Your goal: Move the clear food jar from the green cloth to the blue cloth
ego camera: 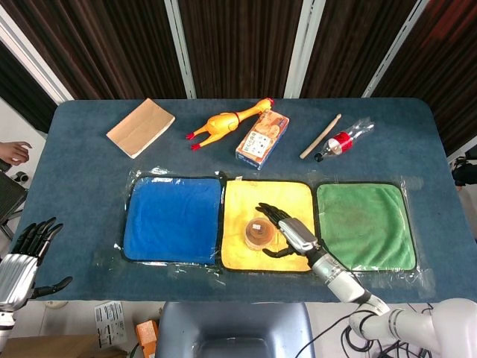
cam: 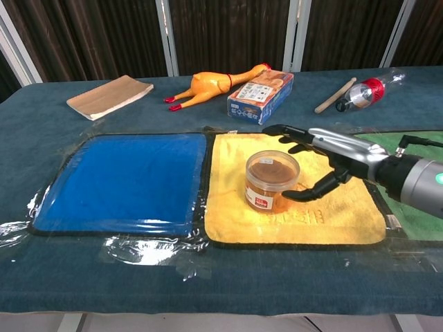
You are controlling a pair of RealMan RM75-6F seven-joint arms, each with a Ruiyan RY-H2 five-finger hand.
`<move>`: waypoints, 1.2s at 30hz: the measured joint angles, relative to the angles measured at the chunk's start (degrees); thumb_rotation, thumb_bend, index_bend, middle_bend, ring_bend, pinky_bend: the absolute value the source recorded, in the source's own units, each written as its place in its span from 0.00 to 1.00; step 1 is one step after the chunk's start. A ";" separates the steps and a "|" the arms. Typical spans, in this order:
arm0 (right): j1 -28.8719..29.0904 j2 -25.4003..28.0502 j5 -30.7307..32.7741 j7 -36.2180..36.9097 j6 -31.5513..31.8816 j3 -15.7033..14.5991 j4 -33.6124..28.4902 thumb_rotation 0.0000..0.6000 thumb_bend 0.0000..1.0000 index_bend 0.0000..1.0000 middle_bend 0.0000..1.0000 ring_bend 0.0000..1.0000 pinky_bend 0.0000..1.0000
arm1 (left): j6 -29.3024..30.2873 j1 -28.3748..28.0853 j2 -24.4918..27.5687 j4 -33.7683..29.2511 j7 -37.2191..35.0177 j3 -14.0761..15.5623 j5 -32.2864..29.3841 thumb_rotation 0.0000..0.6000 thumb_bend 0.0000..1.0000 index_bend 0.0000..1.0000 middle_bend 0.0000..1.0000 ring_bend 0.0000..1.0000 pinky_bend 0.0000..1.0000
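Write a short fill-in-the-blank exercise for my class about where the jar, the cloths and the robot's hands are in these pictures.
1. The clear food jar stands upright on the ____ cloth.
2. The blue cloth lies on the ____ side of the yellow cloth in both views.
3. The right hand is open beside the jar, while the left hand is over the ____ end of the table.

Missing words: yellow; left; left
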 measured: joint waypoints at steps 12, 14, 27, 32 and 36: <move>-3.25 0.36 2.39 11.38 -0.50 -0.84 -3.98 1.00 0.20 0.00 0.00 0.00 0.11 | -0.54 -0.23 -0.06 -0.19 0.33 0.19 0.26 1.00 0.00 0.03 0.00 0.00 0.03; -3.44 -0.36 2.80 14.15 -0.80 -0.42 -4.47 1.00 0.20 0.00 0.00 0.00 0.12 | -0.51 -0.17 0.06 -0.25 0.23 0.24 0.28 1.00 0.00 0.03 0.00 0.00 0.03; -3.64 -7.48 4.28 18.37 -1.95 2.19 -3.33 1.00 0.20 0.00 0.00 0.00 0.13 | 0.70 0.53 0.79 -0.26 -0.85 0.62 0.87 1.00 0.00 0.03 0.00 0.00 0.03; -1.87 -10.37 3.85 17.48 -3.13 3.40 -0.70 1.00 0.20 0.00 0.00 0.00 0.13 | 0.57 0.58 0.85 -0.41 -0.77 0.65 0.79 1.00 0.00 0.03 0.00 0.00 0.03; -0.09 -13.22 2.90 16.18 -3.60 4.22 2.37 1.00 0.20 0.00 0.00 0.00 0.12 | 0.42 0.61 1.00 -0.57 -0.84 0.63 0.54 1.00 0.00 0.03 0.00 0.00 0.03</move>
